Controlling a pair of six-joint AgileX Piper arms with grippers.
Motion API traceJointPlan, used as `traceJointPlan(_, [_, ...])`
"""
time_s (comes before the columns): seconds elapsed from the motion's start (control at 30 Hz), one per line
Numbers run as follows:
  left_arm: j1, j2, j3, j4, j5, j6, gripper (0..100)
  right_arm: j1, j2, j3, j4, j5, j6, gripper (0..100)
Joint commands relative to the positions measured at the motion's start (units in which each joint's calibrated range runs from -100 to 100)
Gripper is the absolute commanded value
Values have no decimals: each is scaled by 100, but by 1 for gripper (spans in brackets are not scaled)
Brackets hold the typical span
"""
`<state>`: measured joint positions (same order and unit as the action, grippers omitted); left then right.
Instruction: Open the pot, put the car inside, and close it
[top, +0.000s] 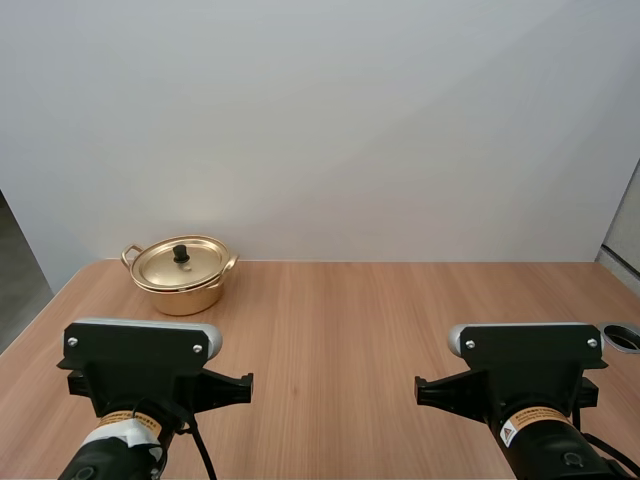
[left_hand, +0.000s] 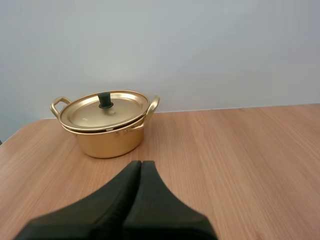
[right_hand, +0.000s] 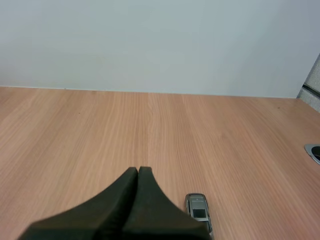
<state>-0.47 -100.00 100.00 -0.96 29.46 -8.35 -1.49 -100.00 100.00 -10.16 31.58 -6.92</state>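
**Clerk:** Item one?
**Checker:** Pot (top: 181, 277), gold-coloured metal with two loop handles. It sits left of centre in the high view, on the worktop (top: 330, 330) close to its far edge, near the pale wall (top: 330, 120).

**Clerk:** Cover?
**Checker:** Lid (top: 183, 263), same gold colour, seated on the rim with a black knob (top: 181, 253) at its centre. The pot is closed.

**Clerk:** Item two?
**Checker:** Car (right_hand: 199, 212), a small grey toy. It lies on the bare worktop just beside the right fingers (right_hand: 125, 195) in the right wrist view. It is well apart from the pot.

**Clerk:** State of those fingers?
**Checker:** Pressed together into one dark wedge, with nothing between them.

**Clerk:** And the other set?
**Checker:** Left fingers (left_hand: 125, 187), also pressed together and holding nothing. They point towards the pot, which stands beyond their tips with clear worktop between.

**Clerk:** Arms?
**Checker:** Left arm (top: 140, 380) is at the lower left of the high view and right arm (top: 525, 375) at the lower right. Both are over the near edge of the worktop.

**Clerk:** Fittings?
**Checker:** One round metal-rimmed port (top: 625, 337) set in the worktop, at the right edge of the high view.
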Motion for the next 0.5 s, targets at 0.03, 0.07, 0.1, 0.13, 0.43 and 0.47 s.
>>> traceJointPlan(0.03, [-4, 0, 0, -3, -3, -5, 0, 1, 0, 0, -7, 12, 9, 0])
traceJointPlan(0.07, [-4, 0, 0, -3, -3, -5, 0, 1, 0, 0, -7, 12, 9, 0])
traceJointPlan(0.1, [-4, 0, 0, -3, -3, -5, 0, 1, 0, 0, -7, 12, 9, 0])
traceJointPlan(0.13, [-4, 0, 0, -3, -3, -5, 0, 1, 0, 0, -7, 12, 9, 0])
traceJointPlan(0.43, [-4, 0, 0, -3, -3, -5, 0, 1, 0, 0, -160, -1, 15, 0])
traceJointPlan(0.47, [-4, 0, 0, -3, -3, -5, 0, 1, 0, 0, -170, 18, 15, 0])
